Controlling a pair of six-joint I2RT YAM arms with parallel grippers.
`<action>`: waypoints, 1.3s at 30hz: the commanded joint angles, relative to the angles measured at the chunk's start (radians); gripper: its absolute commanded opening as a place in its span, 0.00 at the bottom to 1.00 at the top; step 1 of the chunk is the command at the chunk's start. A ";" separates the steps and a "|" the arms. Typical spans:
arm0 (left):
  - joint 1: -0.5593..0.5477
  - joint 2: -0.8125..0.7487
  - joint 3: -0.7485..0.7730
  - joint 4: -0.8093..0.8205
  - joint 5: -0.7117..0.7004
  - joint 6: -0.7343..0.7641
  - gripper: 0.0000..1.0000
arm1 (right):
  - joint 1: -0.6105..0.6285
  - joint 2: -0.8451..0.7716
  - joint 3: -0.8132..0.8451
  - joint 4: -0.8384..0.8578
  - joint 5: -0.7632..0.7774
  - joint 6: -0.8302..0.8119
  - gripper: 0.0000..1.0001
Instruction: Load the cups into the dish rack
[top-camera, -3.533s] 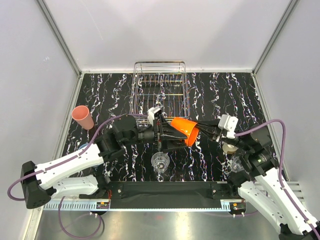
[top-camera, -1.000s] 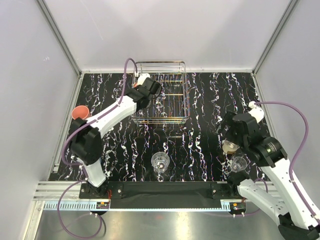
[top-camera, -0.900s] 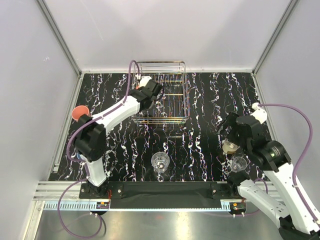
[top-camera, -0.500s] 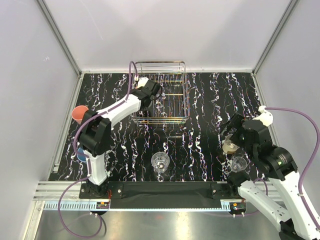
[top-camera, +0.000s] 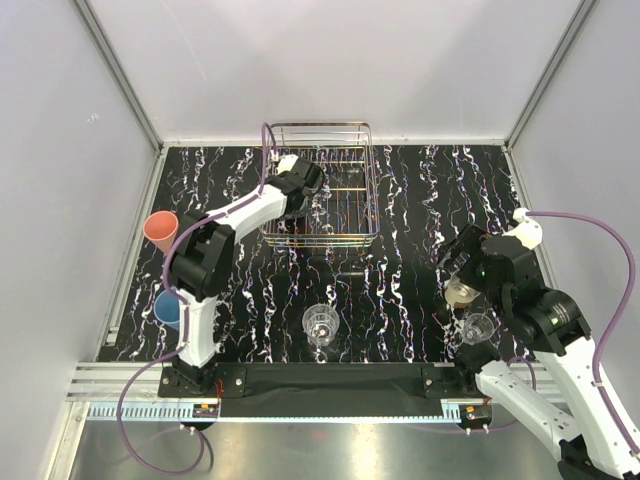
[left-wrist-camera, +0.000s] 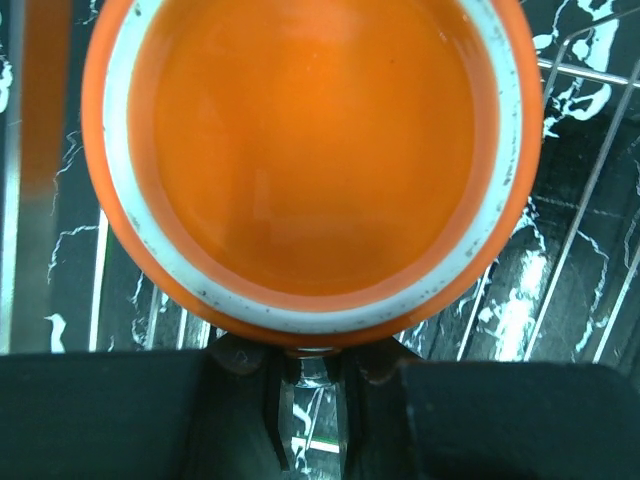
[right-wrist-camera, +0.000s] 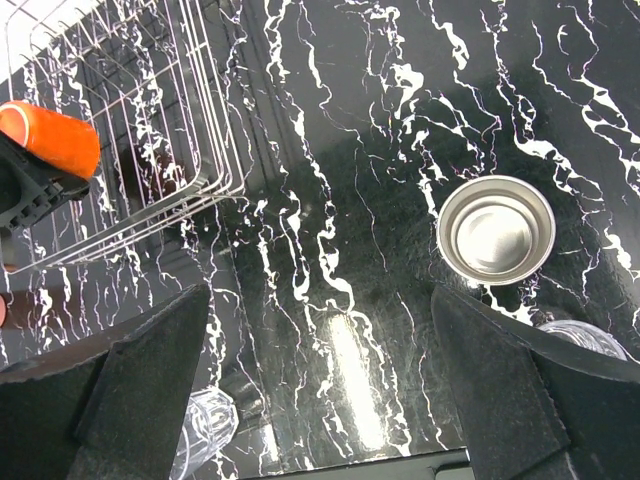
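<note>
The orange mug (left-wrist-camera: 310, 150) fills the left wrist view, base toward the camera. My left gripper (left-wrist-camera: 310, 362) is shut on its near side. From the right wrist view the orange mug (right-wrist-camera: 45, 138) sits low inside the dish rack (right-wrist-camera: 190, 130) at its left side. I cannot tell if it rests on the wires. In the top view the left gripper (top-camera: 298, 186) covers it. My right gripper (right-wrist-camera: 320, 293) hangs open over bare table. A metallic cup (right-wrist-camera: 495, 228) lies just right of it and a clear glass (right-wrist-camera: 200, 425) to its left.
A salmon tumbler (top-camera: 160, 228) and a light blue cup (top-camera: 167, 308) stand at the table's left edge. One clear glass (top-camera: 320, 325) is near the front middle. Another clear glass (top-camera: 478, 326) sits by the metallic cup (top-camera: 460, 292), under the right arm. White walls close in the table.
The left gripper has carried the orange mug from mid-table into the rack and is still moving there. Its rear links have folded up, uncovering the blue cup. The right arm drew back right.
</note>
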 joint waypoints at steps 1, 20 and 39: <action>0.005 0.023 0.079 0.072 -0.031 0.004 0.00 | 0.006 0.015 -0.011 0.041 0.015 -0.004 1.00; 0.024 0.063 0.141 0.021 0.041 -0.015 0.64 | 0.006 0.026 -0.004 0.032 0.009 -0.008 1.00; -0.019 -0.523 -0.109 0.026 0.305 -0.058 0.70 | 0.006 0.058 -0.030 0.009 -0.358 -0.047 1.00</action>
